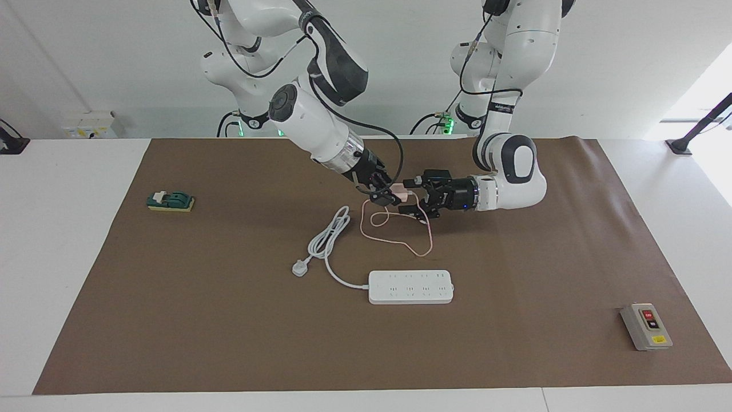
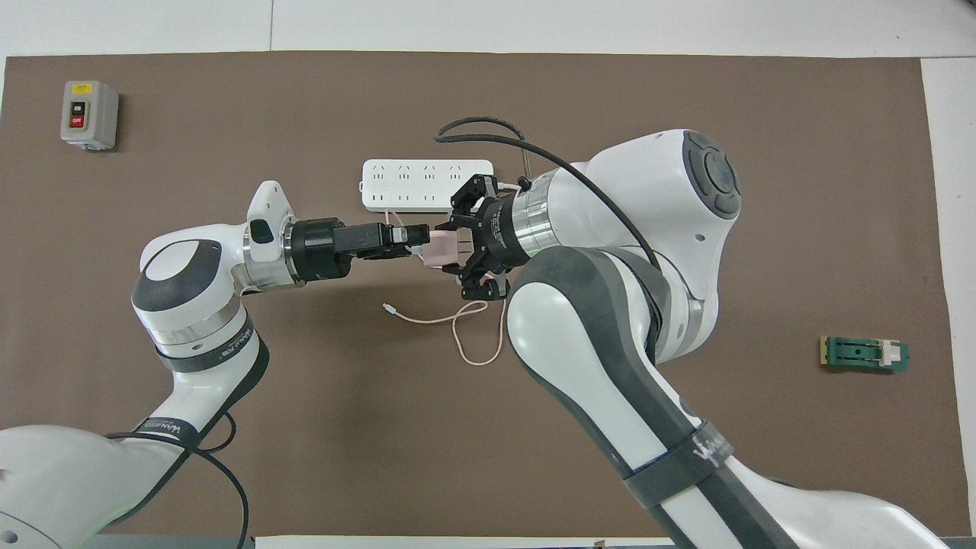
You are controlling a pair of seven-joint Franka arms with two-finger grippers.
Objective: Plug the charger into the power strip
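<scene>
Pink charger [image 1: 402,196]: a small pale pink cube, up in the air between the two grippers, over the brown mat and not touching it.
Charger cable [image 1: 400,234]: thin and pink; it hangs down from the cube and lies in loose loops on the mat, nearer to the robots than the power strip.
Right gripper [image 1: 389,195]: it comes in from the right arm and its black fingers are pinched onto one end of the pink cube.
Left gripper [image 1: 413,197]: it lies sideways and points at the right gripper. Its tips are at the cube's end that faces it, one finger above and one below. They do not squeeze the cube but just sit around it.
Power strip [image 1: 410,286]: a long flat white bar with rows of sockets. It lies flat on the mat, farther from the robots than the grippers, with nothing plugged in.
Strip cord [image 1: 329,240]: thick and white; it runs from the strip's end toward the right arm's end of the table, folds into a bundle, and ends in a white plug [image 1: 299,268] lying on the mat.
Brown mat [image 1: 229,332]: covers most of the table.
Grey switch box [image 1: 646,326]: has a red button and sits well apart at the left arm's end.
Green block [image 1: 170,201]: sits well apart at the right arm's end.
</scene>
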